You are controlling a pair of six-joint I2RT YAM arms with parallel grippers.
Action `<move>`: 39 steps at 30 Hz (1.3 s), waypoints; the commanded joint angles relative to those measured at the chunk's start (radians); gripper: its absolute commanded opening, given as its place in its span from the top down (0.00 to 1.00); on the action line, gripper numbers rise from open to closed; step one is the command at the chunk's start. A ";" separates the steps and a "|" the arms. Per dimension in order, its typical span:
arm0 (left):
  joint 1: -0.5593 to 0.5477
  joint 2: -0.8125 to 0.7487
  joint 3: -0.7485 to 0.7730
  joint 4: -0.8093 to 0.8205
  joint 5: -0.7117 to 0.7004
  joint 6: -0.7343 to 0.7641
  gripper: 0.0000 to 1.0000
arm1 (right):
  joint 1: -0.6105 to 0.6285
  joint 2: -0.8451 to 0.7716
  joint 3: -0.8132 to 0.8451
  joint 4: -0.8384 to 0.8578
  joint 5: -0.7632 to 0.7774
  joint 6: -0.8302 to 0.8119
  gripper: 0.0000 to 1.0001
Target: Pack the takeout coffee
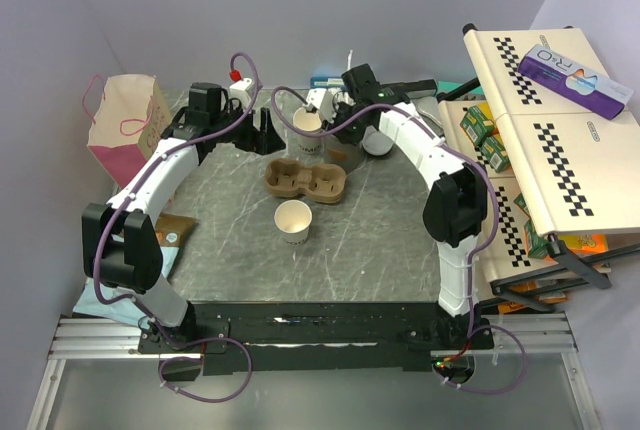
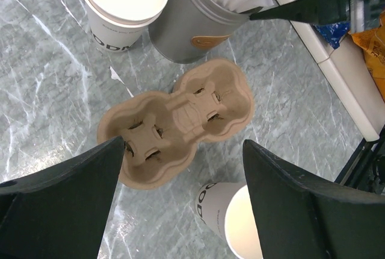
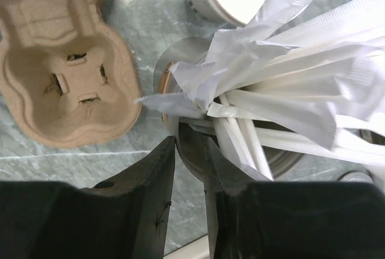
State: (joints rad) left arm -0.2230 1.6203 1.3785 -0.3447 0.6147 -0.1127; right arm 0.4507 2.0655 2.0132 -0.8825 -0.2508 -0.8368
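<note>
An off-white paper cup (image 1: 293, 220) stands open near the middle of the table; it also shows at the bottom of the left wrist view (image 2: 231, 223). No lid is clearly in view. The brown two-cup tray (image 1: 305, 181) lies just behind it and is empty (image 2: 180, 120). My left gripper (image 1: 265, 135) is open and empty above the tray and cup (image 2: 183, 144). My right gripper (image 1: 330, 122) is opening at the rim of the grey cup of straws (image 3: 198, 150), one finger inside and one outside (image 3: 189, 144).
A stack of paper cups (image 1: 305, 130) stands beside the grey cup (image 2: 192, 24). A pink paper bag (image 1: 125, 125) stands at the far left. A rack of boxes (image 1: 540, 140) fills the right side. A white round object (image 1: 378, 145) sits under the right arm.
</note>
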 commanded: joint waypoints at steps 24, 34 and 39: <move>0.010 -0.037 0.067 -0.042 -0.016 0.045 0.14 | -0.104 -0.516 -0.617 0.129 -0.039 -0.219 0.58; 0.013 -0.079 0.048 -0.120 -0.079 0.135 0.14 | -0.161 -0.297 -0.585 0.232 -0.016 -0.465 0.51; 0.016 -0.082 0.056 -0.157 -0.095 0.166 0.14 | -0.161 -0.197 -0.509 0.229 0.038 -0.554 0.55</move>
State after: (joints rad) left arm -0.2127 1.5787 1.4082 -0.4629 0.5430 -0.0010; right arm 0.2882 1.8034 1.4273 -0.6880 -0.2516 -1.2636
